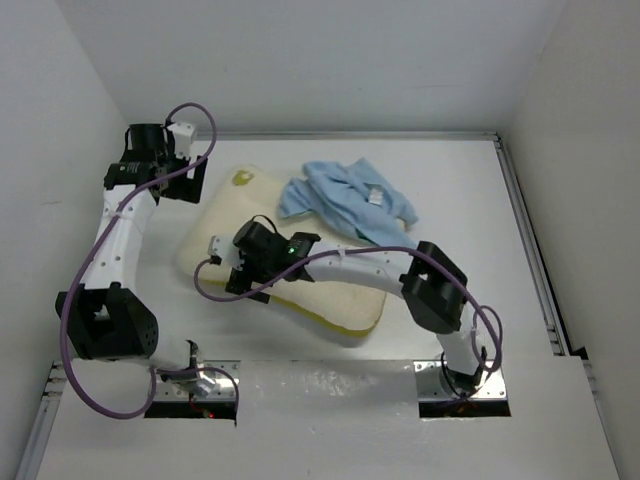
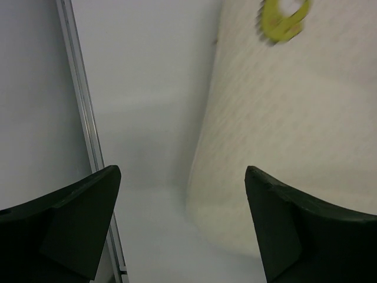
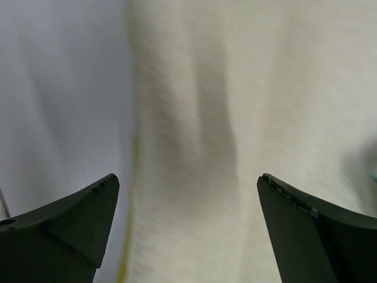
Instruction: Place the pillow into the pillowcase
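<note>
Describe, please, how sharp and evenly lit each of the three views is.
Top external: sharp, evenly lit, mild glare on the table near the bases. Left wrist: the pillow and its emblem are smeared, the left gripper a dark silhouette. Right wrist: the pillow's surface is soft and out of focus.

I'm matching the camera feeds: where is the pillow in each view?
Top external: the pillow lies at centre, partly under the right arm.
Left wrist: the pillow fills the right half.
Right wrist: the pillow fills centre and right.
Shared landmark: its yellow-green emblem, seen in the top and left wrist views only.
</note>
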`<control>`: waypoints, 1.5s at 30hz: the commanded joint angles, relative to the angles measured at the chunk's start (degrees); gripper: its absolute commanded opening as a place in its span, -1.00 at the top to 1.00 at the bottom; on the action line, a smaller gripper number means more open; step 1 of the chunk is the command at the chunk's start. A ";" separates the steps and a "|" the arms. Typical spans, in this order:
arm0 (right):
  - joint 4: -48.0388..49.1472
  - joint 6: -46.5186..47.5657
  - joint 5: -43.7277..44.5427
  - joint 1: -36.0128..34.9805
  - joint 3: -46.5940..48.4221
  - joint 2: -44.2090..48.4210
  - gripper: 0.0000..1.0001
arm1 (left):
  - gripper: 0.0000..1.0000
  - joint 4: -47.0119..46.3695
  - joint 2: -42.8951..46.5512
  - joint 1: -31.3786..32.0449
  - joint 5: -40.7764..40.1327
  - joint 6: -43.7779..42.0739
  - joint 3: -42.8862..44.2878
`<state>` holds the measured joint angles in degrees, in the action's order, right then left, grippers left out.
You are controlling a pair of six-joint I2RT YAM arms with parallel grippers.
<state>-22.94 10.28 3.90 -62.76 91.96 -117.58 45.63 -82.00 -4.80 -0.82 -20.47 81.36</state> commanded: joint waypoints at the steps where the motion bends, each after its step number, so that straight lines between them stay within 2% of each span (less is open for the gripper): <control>1: 1.49 -0.53 -2.31 5.02 0.07 11.11 -0.98 | -0.71 -1.77 2.63 0.32 -1.64 -1.59 -1.20; 3: 1.41 -0.26 -4.51 6.06 -3.01 15.08 -0.91 | -0.70 -2.82 2.37 0.32 -2.26 -2.73 -3.56; 4: 1.93 -0.79 -6.78 6.94 -4.06 18.58 -0.41 | -0.70 -3.43 2.28 0.40 -2.17 -3.34 -4.54; 5: 2.46 -4.53 -8.98 8.00 -5.55 19.92 0.35 | -0.69 -3.53 2.11 0.40 -1.91 -3.87 -6.55; 6: 3.50 -8.14 -8.39 11.31 -6.35 20.89 0.99 | -0.69 -3.61 1.67 0.49 -1.73 -4.57 -7.44; 7: 5.86 -10.78 -8.38 13.70 -8.36 22.12 1.00 | -0.79 -3.44 1.23 0.49 -2.16 -4.49 -8.40; 8: 6.84 -16.12 -7.25 18.16 -9.25 22.13 0.64 | -0.85 -3.35 0.01 0.40 -2.43 -4.32 -9.98; 9: 7.81 -17.48 -5.59 19.85 -9.95 21.96 -0.10 | -0.93 -2.92 -0.79 0.49 -2.35 -4.75 -10.69; 10: 9.39 -17.84 -4.18 21.18 -10.74 21.43 -0.97 | -0.99 -2.22 -1.49 0.49 -2.95 -4.84 -11.31; 11: 10.10 -16.54 -1.12 22.41 -10.75 19.69 -0.98 | -0.99 -2.12 -3.07 0.49 -3.92 -4.50 -12.62; 13: 10.63 -13.29 -0.56 22.42 -8.14 17.13 -0.98 | -0.99 -3.25 -4.22 0.40 -6.98 -3.97 -14.03; 18: 7.74 -10.90 -7.50 22.51 0.93 5.10 -0.98 | -0.99 -8.53 -6.33 0.40 -9.54 -3.97 -19.04; 19: 7.47 -10.99 -7.59 22.42 3.11 3.60 -0.82 | -0.88 -8.62 -6.94 0.32 -9.55 -3.88 -19.22; 20: 6.69 -11.33 -7.77 22.51 4.44 2.28 -0.54 | -0.54 -8.71 -8.34 0.32 -9.55 -3.88 -19.22; 21: 4.42 -11.43 -8.03 22.42 6.11 0.09 -0.04 | 0.22 -9.23 -8.79 0.14 -9.64 -3.70 -19.22; 22: 2.74 -12.04 -7.95 22.42 9.95 -0.80 0.99 | 0.57 -9.76 -9.32 -0.21 -9.55 -3.79 -19.40; 25: -3.51 -11.25 -7.07 22.77 17.52 -0.55 1.00 | 0.75 -11.96 -10.63 -4.59 -9.64 -4.67 -17.83; 27: -2.48 -11.86 -5.23 24.08 17.21 6.43 1.00 | 0.84 -11.88 -13.35 -12.14 -10.43 -3.00 -12.41; 29: 1.12 -13.09 -4.87 26.01 12.83 14.00 1.00 | 0.89 -10.65 -15.20 -19.68 -11.39 -1.60 -8.08; 30: 5.49 -13.71 -4.96 27.24 6.45 22.14 1.00 | 0.90 -9.86 -15.73 -21.12 -11.92 -2.37 -5.28; 32: 8.51 -14.41 -5.57 31.90 -0.09 29.48 1.00 | 0.85 -9.33 -14.25 -21.92 -10.00 -8.49 -4.72; 33: 8.09 -14.07 -6.27 33.39 -5.51 32.47 1.00 | 0.77 -9.07 -12.94 -21.75 -5.73 -10.45 -5.59; 34: 6.95 -12.58 -9.23 36.45 -8.09 37.46 1.00 | 0.55 -8.80 -10.05 -21.48 -2.81 -12.03 -6.04; 35: 4.51 -11.87 -10.65 37.96 -10.46 39.42 1.00 | -0.20 -8.10 -8.81 -20.70 -0.17 -14.05 -6.65; 37: 2.38 -11.17 -11.72 41.99 -17.50 43.11 1.00 | -0.66 -6.18 -5.91 -19.29 7.39 -15.91 -7.01; 38: 0.55 -11.08 -13.90 45.76 -21.52 43.57 0.83 | -0.97 -3.38 -5.89 -17.63 11.07 -16.96 -5.53; 39: -0.34 -11.07 -16.62 47.97 -23.22 43.58 0.35 | -0.99 -1.87 -6.16 -17.01 12.84 -17.23 -4.38; 40: -1.48 -10.99 -19.69 49.65 -24.62 42.10 -0.39 | -1.00 -0.73 -6.51 -15.61 14.34 -17.15 -3.41; 41: -2.97 -10.81 -20.33 50.54 -25.07 40.69 -0.96 | -0.99 1.03 -6.77 -14.55 15.49 -17.24 -2.45; 43: -7.99 -13.78 -15.44 51.16 -23.50 37.09 -0.98 | -0.99 1.92 -7.30 -10.53 15.85 -16.01 0.45; 45: -6.78 -17.46 -10.59 51.16 -24.02 37.51 -0.98 | -0.99 3.59 -7.82 -7.00 15.67 -15.48 3.95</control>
<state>-24.01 -2.61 -9.02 -11.75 70.00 -77.69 45.36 -90.06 -15.46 9.96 -35.14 80.23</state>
